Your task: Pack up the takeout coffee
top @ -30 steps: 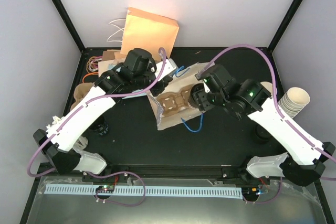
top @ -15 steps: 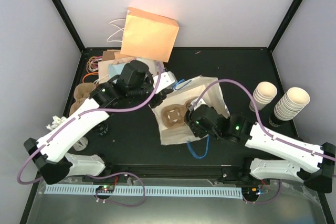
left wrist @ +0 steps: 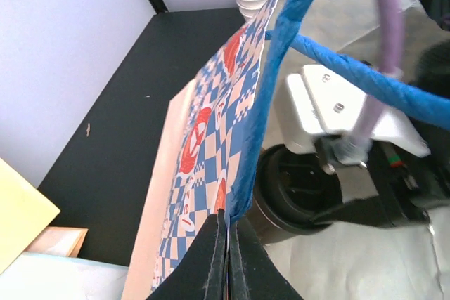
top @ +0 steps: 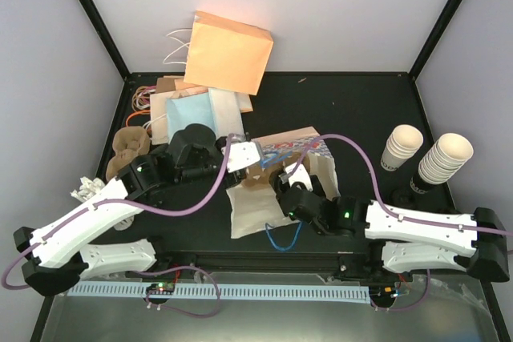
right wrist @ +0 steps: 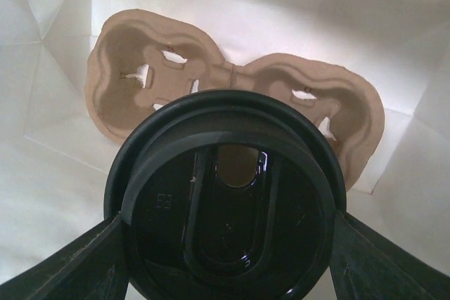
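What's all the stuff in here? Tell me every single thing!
checked bag: one, blue, white and red, in the middle
tray: one, brown, inside the checked bag
lid: one, black, over the tray; any cup under it is hidden
cup stacks: two, cream, right side
orange bag: one, orange, leaning at the back
flat bags: several, pale blue and brown, back left
spare trays: a pile, brown, left side
left gripper: one, black, shut on the checked bag's edge
right gripper: one, black, closed around the lid
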`<state>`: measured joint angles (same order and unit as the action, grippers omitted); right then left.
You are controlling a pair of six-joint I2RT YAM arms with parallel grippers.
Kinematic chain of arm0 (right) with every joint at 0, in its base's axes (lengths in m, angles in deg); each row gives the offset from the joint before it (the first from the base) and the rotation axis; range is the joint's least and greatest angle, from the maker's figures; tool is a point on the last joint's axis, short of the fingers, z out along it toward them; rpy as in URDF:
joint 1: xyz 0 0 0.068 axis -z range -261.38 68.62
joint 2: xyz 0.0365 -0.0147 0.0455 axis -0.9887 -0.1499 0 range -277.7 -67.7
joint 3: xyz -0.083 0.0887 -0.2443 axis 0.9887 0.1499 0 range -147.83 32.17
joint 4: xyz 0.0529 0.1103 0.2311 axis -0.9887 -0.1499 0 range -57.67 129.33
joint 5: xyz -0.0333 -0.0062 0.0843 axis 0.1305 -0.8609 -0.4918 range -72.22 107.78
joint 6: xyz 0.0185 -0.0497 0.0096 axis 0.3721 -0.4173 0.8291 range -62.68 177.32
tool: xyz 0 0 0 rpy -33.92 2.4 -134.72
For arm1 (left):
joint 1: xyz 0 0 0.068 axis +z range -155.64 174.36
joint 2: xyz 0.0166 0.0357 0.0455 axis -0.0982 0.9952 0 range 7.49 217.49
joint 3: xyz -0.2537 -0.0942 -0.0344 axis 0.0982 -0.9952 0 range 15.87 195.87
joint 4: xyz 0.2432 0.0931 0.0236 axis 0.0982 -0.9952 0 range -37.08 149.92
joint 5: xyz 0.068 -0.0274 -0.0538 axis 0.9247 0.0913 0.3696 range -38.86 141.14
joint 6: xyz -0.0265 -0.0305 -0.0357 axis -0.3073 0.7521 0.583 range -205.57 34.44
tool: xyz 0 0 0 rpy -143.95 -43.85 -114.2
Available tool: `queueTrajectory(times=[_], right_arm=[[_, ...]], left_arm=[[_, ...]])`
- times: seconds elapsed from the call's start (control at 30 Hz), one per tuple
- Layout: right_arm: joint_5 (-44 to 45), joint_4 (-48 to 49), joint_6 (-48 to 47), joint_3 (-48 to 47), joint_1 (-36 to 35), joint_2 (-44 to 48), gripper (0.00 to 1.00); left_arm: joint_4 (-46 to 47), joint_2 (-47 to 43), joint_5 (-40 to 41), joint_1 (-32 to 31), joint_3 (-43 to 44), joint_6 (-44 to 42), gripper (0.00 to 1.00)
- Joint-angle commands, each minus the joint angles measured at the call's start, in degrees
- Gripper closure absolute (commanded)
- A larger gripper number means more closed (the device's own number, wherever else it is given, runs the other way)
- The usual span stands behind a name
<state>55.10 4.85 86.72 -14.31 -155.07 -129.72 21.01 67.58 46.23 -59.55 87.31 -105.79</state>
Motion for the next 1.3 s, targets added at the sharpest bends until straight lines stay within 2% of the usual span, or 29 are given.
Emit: queueTrajectory(times=[0.0, 0.2, 0.4, 0.53, 0.63, 0.9, 1.1, 1.27], right_arm=[[4.7, 7.5, 1.9, 4.7, -0.3, 1.0, 0.43], [9.4, 9.6, 2.5, 7.1, -1.1, 0.7, 0.43], [6.1, 15.5, -1.2, 7.9, -1.4, 1.7, 0.43], [17.7, 10.9, 4.1, 7.0, -1.5, 1.0, 0.48], [21.0, 8.6, 5.9, 6.1, -1.5, -0.1, 0.48], [15.6, 13.5, 2.6, 8.2, -1.5, 4.2, 0.47], [19.5, 9.4, 4.7, 8.4, -1.3, 7.3, 0.47], [18.6, 6.4, 5.7, 6.6, -0.9, 3.9, 0.47]], left_arm=[[2.6, -2.7, 5.2, -4.4, -2.6, -1.7, 0.98], [2.8, -2.9, 7.2, -8.0, -3.8, 1.1, 0.98], [5.4, -2.3, 8.2, -10.1, -4.3, 3.2, 0.99], [5.5, -2.1, 8.6, -10.6, -4.1, 3.8, 0.99], [5.5, -2.1, 8.4, -10.8, -4.0, 4.1, 0.98], [4.3, -0.4, 11.0, -10.8, -3.5, 4.9, 0.99], [4.2, -0.7, 10.4, -10.8, -3.1, 5.8, 0.99], [4.6, -1.2, 9.3, -10.8, -3.0, 6.6, 0.98]])
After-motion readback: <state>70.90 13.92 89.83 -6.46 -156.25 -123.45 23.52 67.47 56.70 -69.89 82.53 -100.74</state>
